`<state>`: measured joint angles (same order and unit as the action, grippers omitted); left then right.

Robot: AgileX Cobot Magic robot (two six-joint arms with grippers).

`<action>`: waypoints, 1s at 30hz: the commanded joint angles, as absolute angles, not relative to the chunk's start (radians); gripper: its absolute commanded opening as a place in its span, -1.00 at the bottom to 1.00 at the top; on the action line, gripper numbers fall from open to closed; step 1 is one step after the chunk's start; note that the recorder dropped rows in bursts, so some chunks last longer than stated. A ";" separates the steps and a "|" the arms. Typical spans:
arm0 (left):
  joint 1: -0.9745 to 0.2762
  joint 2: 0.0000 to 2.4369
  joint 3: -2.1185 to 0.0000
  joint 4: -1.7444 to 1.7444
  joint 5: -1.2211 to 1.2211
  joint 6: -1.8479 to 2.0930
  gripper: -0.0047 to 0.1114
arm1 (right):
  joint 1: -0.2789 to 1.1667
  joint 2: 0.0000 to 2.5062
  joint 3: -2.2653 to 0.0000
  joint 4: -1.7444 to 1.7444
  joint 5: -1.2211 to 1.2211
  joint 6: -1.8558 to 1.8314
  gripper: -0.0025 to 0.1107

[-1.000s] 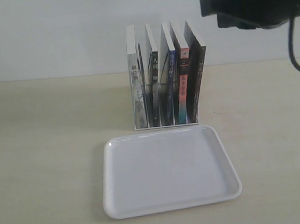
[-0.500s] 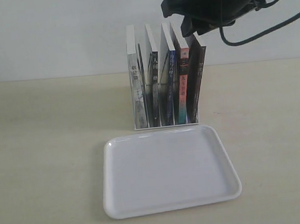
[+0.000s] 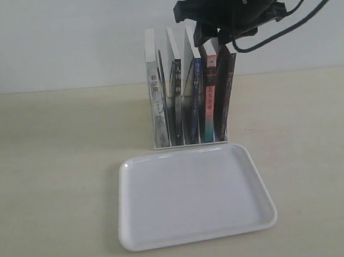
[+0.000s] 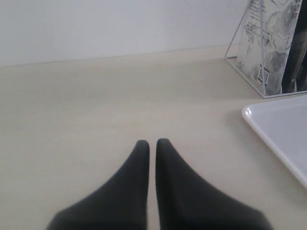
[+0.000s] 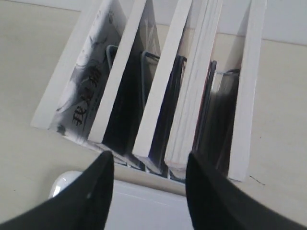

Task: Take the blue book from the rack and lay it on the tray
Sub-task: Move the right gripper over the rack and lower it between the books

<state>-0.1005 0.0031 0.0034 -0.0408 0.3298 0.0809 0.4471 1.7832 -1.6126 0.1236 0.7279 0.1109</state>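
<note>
Blue book (image 3: 193,100) upright in rack (image 3: 188,144), ungrasped; right end effector (image 5: 148,160) spread wide above it, holding nothing; tray (image 3: 195,238) bare; lift and placement remain.

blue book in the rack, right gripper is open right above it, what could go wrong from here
1. The right gripper is open wide over several page edges, so it may close on the pink-and-teal-spined book along with the blue book.
2. The books lean close together in the light wire rack. Lifting one could drag its neighbours up or tip the rack toward the tray.
</note>
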 commanded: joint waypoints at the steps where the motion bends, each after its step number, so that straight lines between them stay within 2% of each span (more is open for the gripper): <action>1: -0.101 0.000 0.000 -0.040 0.314 0.074 -0.84 | 0.448 1.836 -1.694 0.125 0.781 0.124 -0.15; 9: -0.101 0.000 0.000 -0.040 0.314 0.074 -0.84 | 0.448 1.885 -1.747 0.043 0.788 0.186 -0.18; 11: -0.101 0.000 0.000 -0.040 0.314 0.074 -0.84 | 0.446 1.885 -1.747 -0.008 0.791 0.194 -0.41; 12: -0.101 0.000 0.000 -0.040 0.314 0.074 -0.84 | 0.446 1.885 -1.747 -0.008 0.789 0.194 -0.44; 14: -0.101 0.000 0.000 -0.040 0.314 0.074 -0.84 | 0.444 1.887 -1.747 -0.009 0.786 0.194 -0.42; 17: -0.101 0.000 0.000 -0.040 0.314 0.074 -0.84 | 0.400 1.902 -1.747 0.030 0.796 0.198 -0.28; 30: -0.101 0.000 0.000 -0.040 0.314 0.074 -0.84 | 0.393 1.907 -1.747 0.155 0.763 0.114 -0.29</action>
